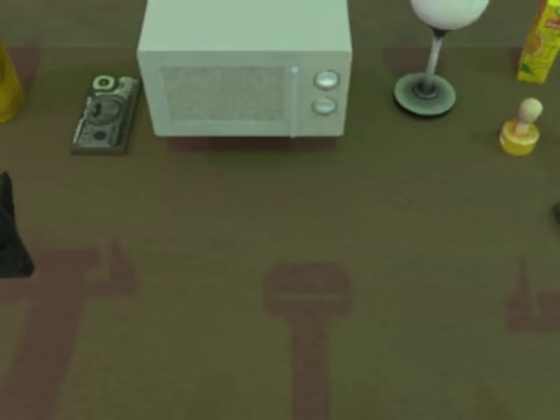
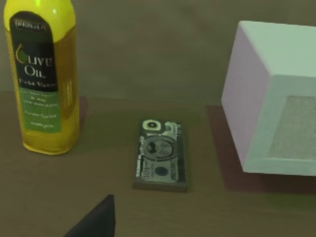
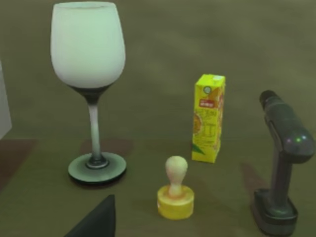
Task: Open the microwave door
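The microwave (image 1: 245,66) stands at the back middle of the table, pale white-green, with two round silver knobs (image 1: 325,93) on its front right. Its door (image 1: 223,94), with a speckled grey mesh window and a thin vertical handle strip (image 1: 293,96), lies flush with the front. The left wrist view shows the oven's side and part of the door (image 2: 291,128). My left gripper (image 1: 10,236) is parked at the table's left edge, far from the oven, one dark finger (image 2: 101,219) showing, open and empty. My right gripper (image 1: 556,213) barely shows at the right edge, also open, finger (image 3: 101,217).
A stack of banknotes (image 1: 107,112) lies left of the oven, with an olive oil bottle (image 2: 43,74) beyond it. To the right stand a wine glass (image 1: 430,52), a yellow juice carton (image 1: 539,48), a yellow stamp (image 1: 521,129) and a drill (image 3: 284,163).
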Robot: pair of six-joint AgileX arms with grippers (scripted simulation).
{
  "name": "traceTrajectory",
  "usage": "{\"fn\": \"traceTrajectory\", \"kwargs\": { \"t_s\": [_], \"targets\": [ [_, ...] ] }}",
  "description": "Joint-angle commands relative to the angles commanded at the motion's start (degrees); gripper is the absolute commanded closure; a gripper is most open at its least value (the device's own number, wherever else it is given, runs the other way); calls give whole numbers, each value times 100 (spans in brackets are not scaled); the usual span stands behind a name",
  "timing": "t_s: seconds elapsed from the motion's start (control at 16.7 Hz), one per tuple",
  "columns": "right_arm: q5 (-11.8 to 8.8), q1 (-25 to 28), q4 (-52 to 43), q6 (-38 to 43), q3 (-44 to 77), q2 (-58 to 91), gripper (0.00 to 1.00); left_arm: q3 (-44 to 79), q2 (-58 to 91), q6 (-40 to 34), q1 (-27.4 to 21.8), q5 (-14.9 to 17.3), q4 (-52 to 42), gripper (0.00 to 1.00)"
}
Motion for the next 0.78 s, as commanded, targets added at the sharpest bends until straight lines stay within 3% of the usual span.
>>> {"fn": "traceTrajectory", "kwargs": {
  "t_s": [0.78],
  "targets": [
    [0, 0, 0, 0, 0, 0, 0, 8134, 7946, -1879, -2111, -1055, -4206, 0]
  ]
}}
